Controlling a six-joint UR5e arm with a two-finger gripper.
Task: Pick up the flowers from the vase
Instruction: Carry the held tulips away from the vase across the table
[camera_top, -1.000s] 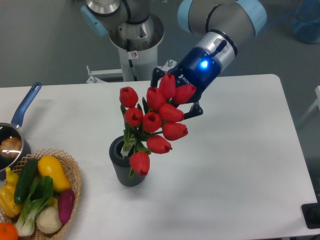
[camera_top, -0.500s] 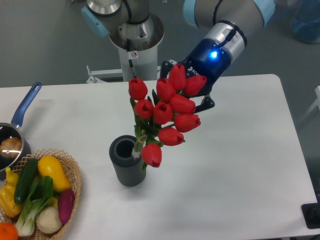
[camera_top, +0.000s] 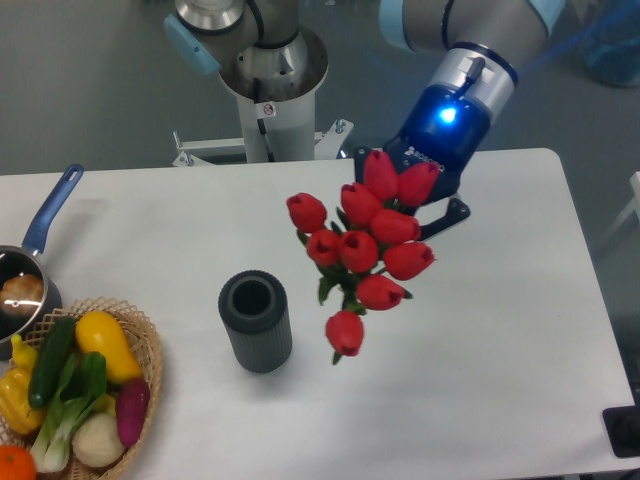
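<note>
Flowers (camera_top: 365, 255) clear of the vase (camera_top: 256, 321), up in the air to its right, clamped in the pincer (camera_top: 415, 205) at the top of the bunch. Vase upright on the desk (camera_top: 480, 340), mouth bare. Wicker basket (camera_top: 150, 350) at lower left, full of vegetables (camera_top: 75, 375). Saucepan (camera_top: 25, 275) at left edge, something pale inside.

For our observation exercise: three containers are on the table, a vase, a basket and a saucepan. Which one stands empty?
The ribbed dark grey vase: its round mouth shows nothing inside. The wicker basket is full of vegetables, and the blue-handled saucepan holds food.
</note>
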